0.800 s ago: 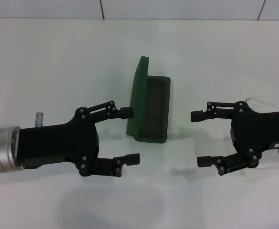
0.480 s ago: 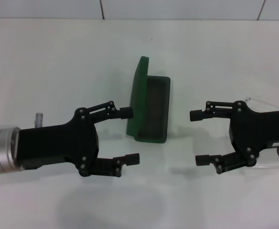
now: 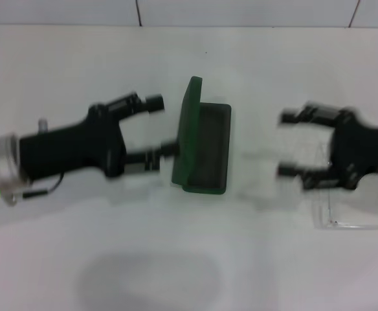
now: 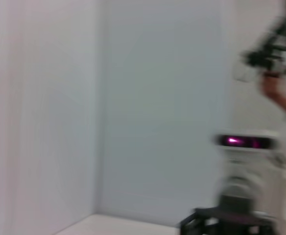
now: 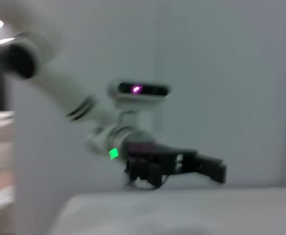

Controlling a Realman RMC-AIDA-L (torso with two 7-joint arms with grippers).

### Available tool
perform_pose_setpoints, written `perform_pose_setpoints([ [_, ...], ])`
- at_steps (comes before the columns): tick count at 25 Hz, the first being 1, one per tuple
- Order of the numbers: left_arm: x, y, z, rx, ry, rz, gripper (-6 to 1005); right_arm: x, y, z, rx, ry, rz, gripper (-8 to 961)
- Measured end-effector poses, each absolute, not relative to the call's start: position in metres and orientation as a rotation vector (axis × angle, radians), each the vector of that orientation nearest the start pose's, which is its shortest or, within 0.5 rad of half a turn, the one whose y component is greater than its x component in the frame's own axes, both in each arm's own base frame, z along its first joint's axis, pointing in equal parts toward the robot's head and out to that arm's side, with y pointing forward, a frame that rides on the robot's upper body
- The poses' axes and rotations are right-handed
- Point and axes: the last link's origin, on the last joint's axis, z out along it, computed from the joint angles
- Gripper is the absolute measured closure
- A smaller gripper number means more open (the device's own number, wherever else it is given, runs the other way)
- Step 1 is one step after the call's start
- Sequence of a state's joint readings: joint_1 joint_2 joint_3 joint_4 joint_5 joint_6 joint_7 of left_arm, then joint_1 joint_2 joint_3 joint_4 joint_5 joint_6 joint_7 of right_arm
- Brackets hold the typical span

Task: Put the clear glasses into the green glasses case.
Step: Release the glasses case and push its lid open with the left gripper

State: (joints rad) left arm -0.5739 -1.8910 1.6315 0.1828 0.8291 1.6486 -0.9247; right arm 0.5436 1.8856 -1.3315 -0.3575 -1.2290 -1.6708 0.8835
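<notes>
1. A white table (image 3: 176, 272) runs back to a pale wall; both my arms reach in over it.
2. The case (image 3: 203, 148) lies open between my grippers, lid standing up on the side toward my left one, dark lining bare.
3. The glasses (image 3: 351, 210) lie on the table just under and beside my right gripper, on its side away from the case; I can make out only faint clear outlines, so their exact pose is uncertain.
4. My right gripper (image 3: 291, 145) hangs above them, fingers spread wide, holding nothing.
5. My left gripper (image 3: 162, 126) hangs higher than the raised lid, fingers apart and empty; the lower one is well above the lid, not touching it.
6. Risks, as I judge them: I may miss or pinch a thin arm of glasses I can barely see, or my left finger may nudge the lid shut or shove the case.
</notes>
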Motion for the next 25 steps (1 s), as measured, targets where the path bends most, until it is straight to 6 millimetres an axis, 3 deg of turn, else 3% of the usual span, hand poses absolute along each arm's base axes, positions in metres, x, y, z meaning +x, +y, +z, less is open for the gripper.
perform_pose_setpoints([
  [4, -0.246, 0.343, -0.002, -2.656, -0.611, -1.027, 122, 0.261, 0.314, 0.034, -2.502, 0.151, 1.110, 84],
  [11, -0.232, 0.372, -0.005, -2.651, -0.874, -0.832, 130, 0.291, 0.309, 0.067, -2.047, 0.268, 1.186, 84],
  [16, -0.222, 0.384, -0.016, -2.613, -0.986, -0.713, 135, 0.295, 0.308, 0.069, -1.981, 0.233, 1.158, 84],
  [25, -0.213, 0.388, -0.036, -2.560, -1.019, -0.556, 144, 0.290, 0.321, 0.071, -1.988, 0.208, 1.117, 84],
])
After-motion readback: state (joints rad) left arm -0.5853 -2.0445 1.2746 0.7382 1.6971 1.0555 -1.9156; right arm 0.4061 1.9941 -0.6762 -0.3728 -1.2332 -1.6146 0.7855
